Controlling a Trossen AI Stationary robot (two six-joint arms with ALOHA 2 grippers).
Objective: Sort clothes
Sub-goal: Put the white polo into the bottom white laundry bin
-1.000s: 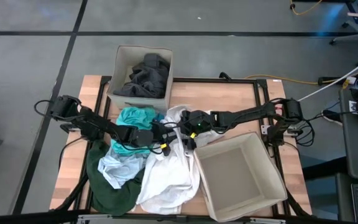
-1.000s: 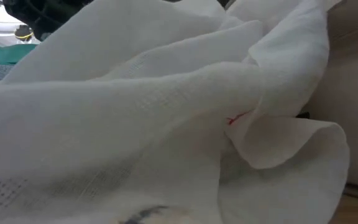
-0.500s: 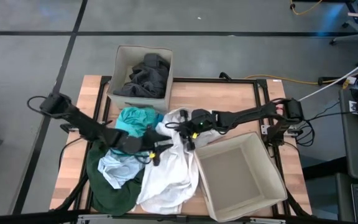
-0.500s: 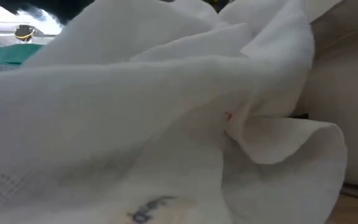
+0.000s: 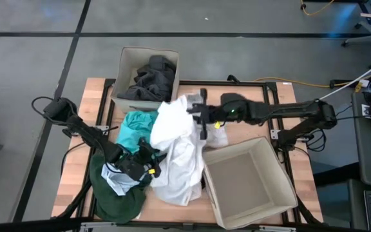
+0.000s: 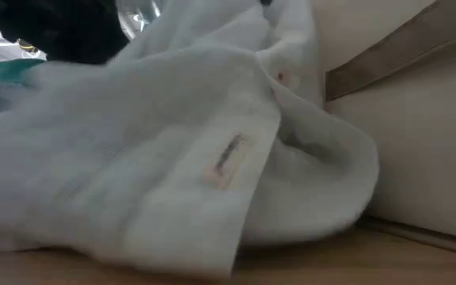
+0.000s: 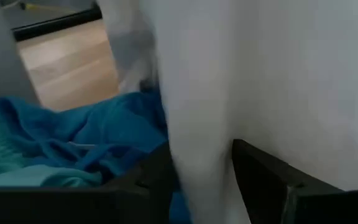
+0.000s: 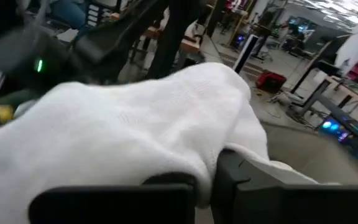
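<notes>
1. Starting with the stuff around the pile: a beige fabric box (image 5: 148, 76) sits at the far edge of the table with dark grey clothes (image 5: 150, 77) heaped inside it. A second beige box (image 5: 250, 182) sits at the near right, and nothing shows inside it.
2. The white shirt (image 5: 176, 151) is the big thing in the way. It hangs from its top edge and drapes down over the middle of the table, right beside the near box. It fills almost the whole low view, with a small sewn label (image 6: 228, 158) showing on a fold.
3. Left of it is a teal garment (image 5: 136, 125). Below that there's a pale blue one (image 5: 116, 177) lying on a dark green one (image 5: 114, 201) at the front left corner. The left wrist view also catches some bright blue fabric (image 7: 86, 134) next to the white cloth.
4. Surface is a light wooden table (image 5: 237, 96) with a black frame, standing on grey floor. Through the right wrist view you get a busy workshop room behind, all stands and equipment.
5. The right gripper (image 5: 198, 113) reaches in from the right, arm stretched nearly level across the table, fingers pinched closed on the top of the white shirt.
6. The left gripper (image 5: 148, 162) is low at the left of the shirt, arm angled in from the table's left edge. Its fingers are parted with white cloth running between them, but I can't tell if it's really gripping.
</notes>
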